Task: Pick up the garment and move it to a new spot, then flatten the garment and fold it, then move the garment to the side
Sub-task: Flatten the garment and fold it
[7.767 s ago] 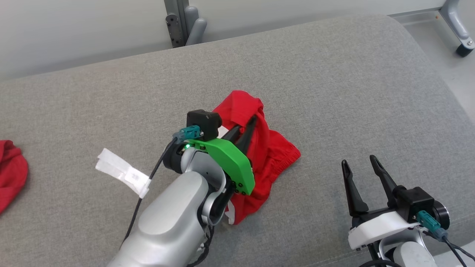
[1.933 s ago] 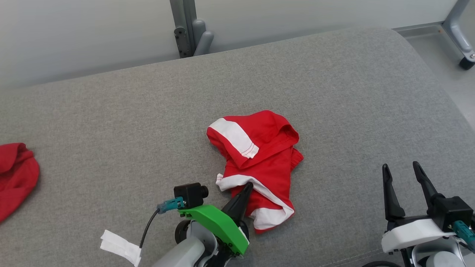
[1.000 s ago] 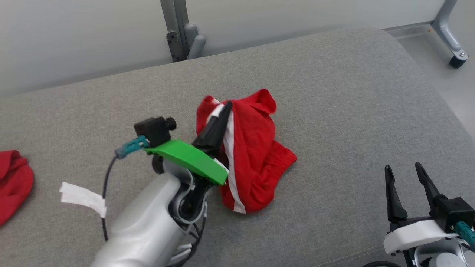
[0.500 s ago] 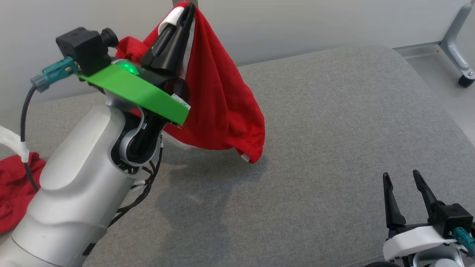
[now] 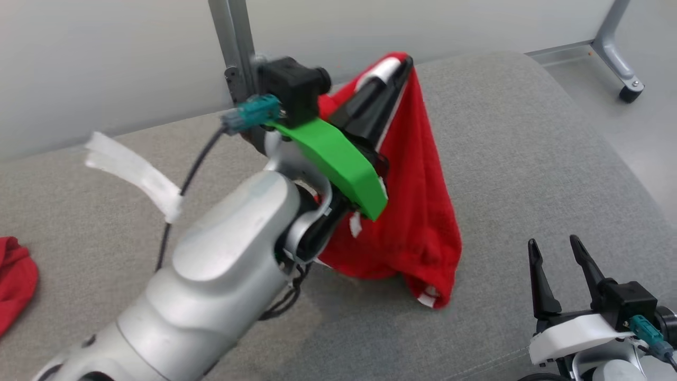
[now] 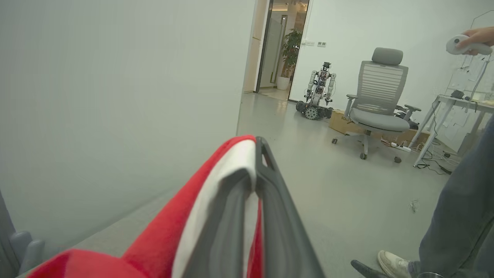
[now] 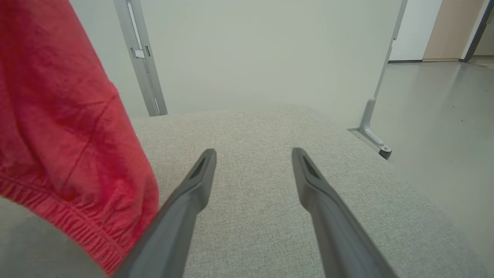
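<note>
The left end effector (image 5: pixel 406 61) is clamped fully shut on a white-banded edge of the red garment (image 5: pixel 420 211), with the fingers pointing up and away. The shorts-looking thing hangs straight down from the pinch, so its long axis is pretty much vertical: narrow at the fingertips, flaring into a bunched, baggy bottom below the wrist. It's red knit with white trim. There's a white stripe at the top by the fingers, a bit of white at the lowest corner, and a ribbed elastic hem shows in the right wrist view. I can't tell if that low corner brushes the grey tabletop (image 5: pixel 529 159) or just clears it.

The right end effector (image 5: pixel 552 242) sits low and to the right of the hanging cloth, jaws spread wide with nothing between them. There's plenty of bare surface ahead of it, out to the rounded right edge. Far off to the left of the lifting arm, a second red cloth (image 5: pixel 13 280) lies at the tabletop's edge.
</note>
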